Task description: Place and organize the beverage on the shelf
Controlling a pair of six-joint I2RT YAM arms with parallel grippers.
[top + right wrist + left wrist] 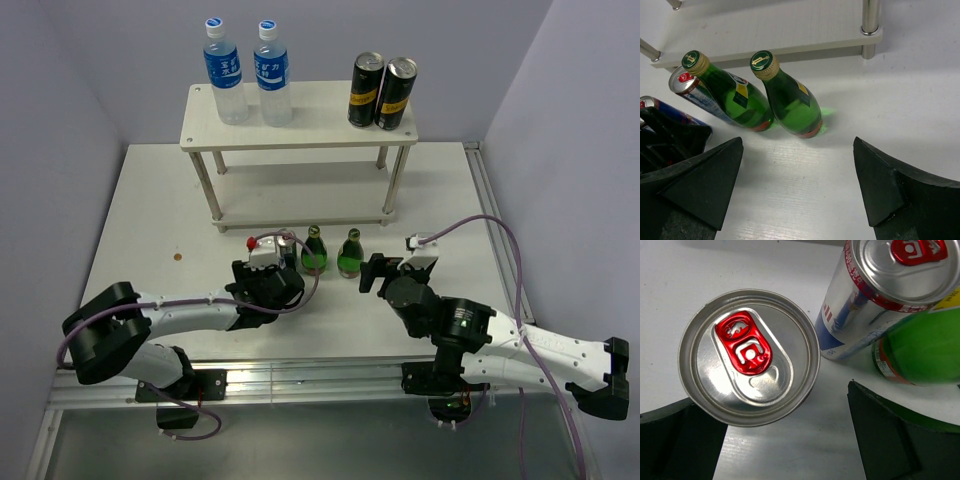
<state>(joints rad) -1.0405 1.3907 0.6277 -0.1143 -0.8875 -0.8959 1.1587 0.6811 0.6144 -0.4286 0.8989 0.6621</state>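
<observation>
The shelf [300, 120] stands at the back of the table; its top board holds two water bottles [225, 72] and two black-and-gold cans [380, 92]. In front of it stand two silver cans with red tabs and two green glass bottles [314, 252] [350, 255]. My left gripper [785, 440] is open, just in front of one silver can [749, 357], its left finger in line with it and below the can's rim. The second silver can [875, 295] and a green bottle [925, 347] stand just beyond. My right gripper [797, 190] is open and empty, a little short of the nearer green bottle [790, 100].
The shelf's lower board [780, 30] is bare, with a metal leg [870, 17] at its right corner. Grey walls close in the table on the left, back and right. A small brown spot [177, 257] lies on the table at the left.
</observation>
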